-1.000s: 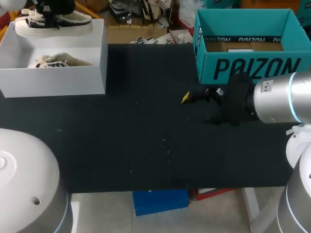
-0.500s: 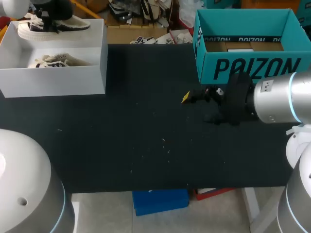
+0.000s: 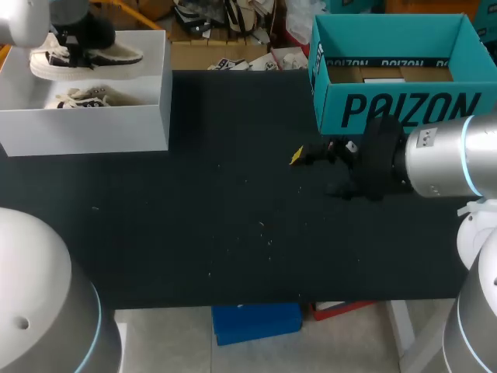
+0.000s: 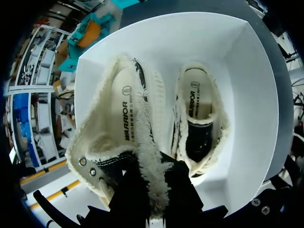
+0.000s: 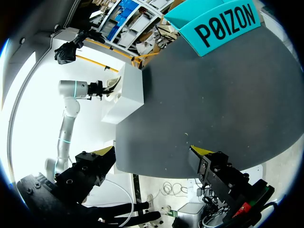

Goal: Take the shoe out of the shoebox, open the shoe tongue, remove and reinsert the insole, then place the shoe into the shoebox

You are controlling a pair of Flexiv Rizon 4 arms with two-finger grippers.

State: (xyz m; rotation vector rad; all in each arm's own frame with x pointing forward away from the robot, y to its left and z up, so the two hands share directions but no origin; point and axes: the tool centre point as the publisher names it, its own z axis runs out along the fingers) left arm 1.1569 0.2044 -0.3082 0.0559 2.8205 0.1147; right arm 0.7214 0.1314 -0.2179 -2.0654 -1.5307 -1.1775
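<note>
My left gripper [image 3: 74, 43] is shut on the fuzzy collar of a cream and black shoe [image 3: 87, 54], which hangs over the back of the white shoebox [image 3: 116, 128]. In the left wrist view the held shoe [image 4: 126, 118] is pinched between the dark fingers [image 4: 130, 192], insole side showing. A second shoe [image 4: 198, 118] lies on the floor of the shoebox [image 4: 251, 99]; the second shoe [image 3: 92, 97] also shows in the head view. My right gripper [image 3: 311, 155] hovers over the table, open and with nothing in it [image 5: 152, 154].
A teal open box [image 3: 396, 109] stands at the back right, just behind my right gripper; the teal box [image 5: 223, 21] shows beyond the fingers in the right wrist view. The black table [image 3: 233, 217] spreads between the two boxes.
My left gripper has lowered the shoe a little toward the white shoebox. The right arm has kept still.
</note>
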